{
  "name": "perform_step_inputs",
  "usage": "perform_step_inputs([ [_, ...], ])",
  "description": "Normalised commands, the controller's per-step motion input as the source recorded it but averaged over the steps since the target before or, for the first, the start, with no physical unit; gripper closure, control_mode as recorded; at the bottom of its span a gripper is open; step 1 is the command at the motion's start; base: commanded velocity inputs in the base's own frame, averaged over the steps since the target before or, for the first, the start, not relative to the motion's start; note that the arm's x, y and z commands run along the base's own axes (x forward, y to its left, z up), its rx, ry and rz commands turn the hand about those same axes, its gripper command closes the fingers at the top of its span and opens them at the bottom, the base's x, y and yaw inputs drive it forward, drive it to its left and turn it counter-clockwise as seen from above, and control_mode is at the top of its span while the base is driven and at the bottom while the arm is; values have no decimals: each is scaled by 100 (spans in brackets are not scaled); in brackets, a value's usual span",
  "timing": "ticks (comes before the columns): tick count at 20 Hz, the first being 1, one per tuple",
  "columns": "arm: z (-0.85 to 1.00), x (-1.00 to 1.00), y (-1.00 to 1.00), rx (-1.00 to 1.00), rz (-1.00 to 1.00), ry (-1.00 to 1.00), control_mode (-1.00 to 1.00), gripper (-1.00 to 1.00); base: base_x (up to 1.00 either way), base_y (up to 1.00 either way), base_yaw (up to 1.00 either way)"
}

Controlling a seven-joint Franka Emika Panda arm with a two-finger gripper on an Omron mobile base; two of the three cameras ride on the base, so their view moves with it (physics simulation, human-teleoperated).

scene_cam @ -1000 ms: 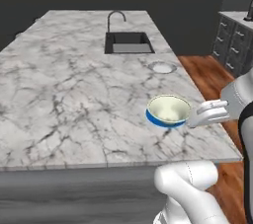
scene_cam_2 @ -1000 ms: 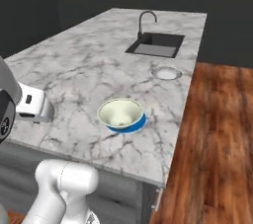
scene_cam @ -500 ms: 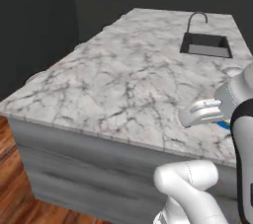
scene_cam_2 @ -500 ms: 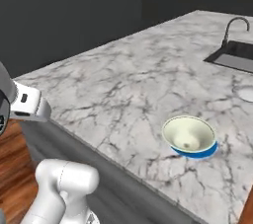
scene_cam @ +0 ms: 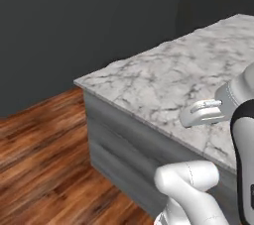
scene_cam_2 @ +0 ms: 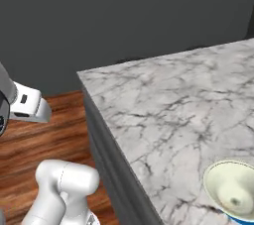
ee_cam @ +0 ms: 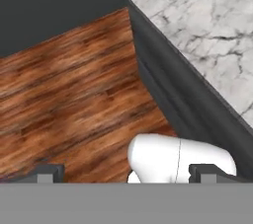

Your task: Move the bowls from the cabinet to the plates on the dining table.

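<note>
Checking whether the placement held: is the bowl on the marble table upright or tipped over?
Upright. In the right base view the bowl rests on the dining table with its rim up and its cream inside showing.

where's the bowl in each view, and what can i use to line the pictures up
Left base view: the bowl is not in this picture.
Right base view: bowl at the lower right corner, standing on the dining table near its front edge.
Hand view: the bowl is not in this picture.
Shared landmark: the marble table's near corner over the wood floor, seen in all three pictures.
</note>
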Motion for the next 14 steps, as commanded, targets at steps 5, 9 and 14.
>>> perform_step_inputs([
  [5, 0, 0, 0, 0, 0, 0, 100, -100, 39, 0, 72],
  [9, 0, 0, 0, 0, 0, 0, 100, -100, 24, 0, 64],
  [14, 0, 0, 0, 0, 0, 0, 100, -100, 2, 0, 61],
])
